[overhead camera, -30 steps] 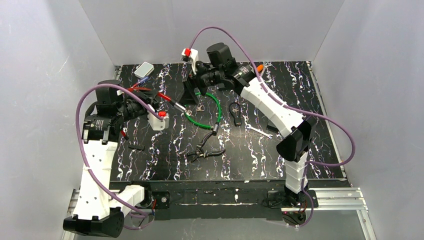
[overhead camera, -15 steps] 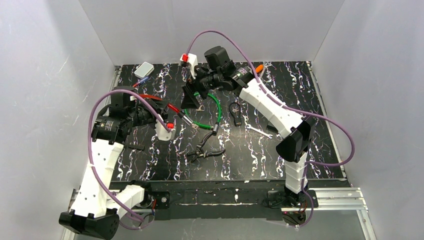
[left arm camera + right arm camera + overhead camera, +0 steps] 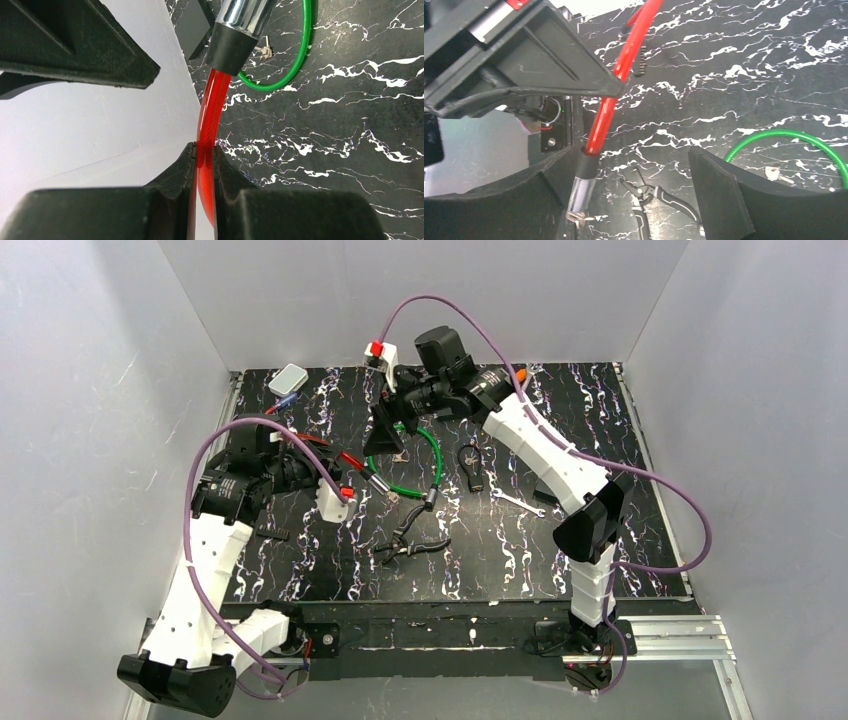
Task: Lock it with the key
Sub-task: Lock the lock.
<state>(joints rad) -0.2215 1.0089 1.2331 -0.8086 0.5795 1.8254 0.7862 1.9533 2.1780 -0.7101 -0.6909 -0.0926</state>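
Note:
A red cable lock (image 3: 346, 456) hangs over the table's left half. My left gripper (image 3: 204, 147) is shut on its red cable (image 3: 209, 120), whose black collar and silver barrel (image 3: 245, 15) point away from me. In the right wrist view the silver barrel (image 3: 581, 187) lies close to the inner face of one finger. What looks like a small key (image 3: 574, 218) sticks out of its end. My right gripper (image 3: 634, 155) is open short of that end, its jaws wide apart. Another small key (image 3: 774, 174) lies inside the green cable loop (image 3: 432, 455).
Black pliers (image 3: 410, 540) lie at mid table with a small wrench (image 3: 520, 502) to their right. A black fob (image 3: 472, 462) rests beside the green loop. A grey box (image 3: 291, 378) sits at the back left and a short black piece (image 3: 272, 533) near the left arm.
My left arm has carried the red cable rightward toward the table's middle. My right gripper has shifted slightly sideways, its jaws slightly narrower than before.

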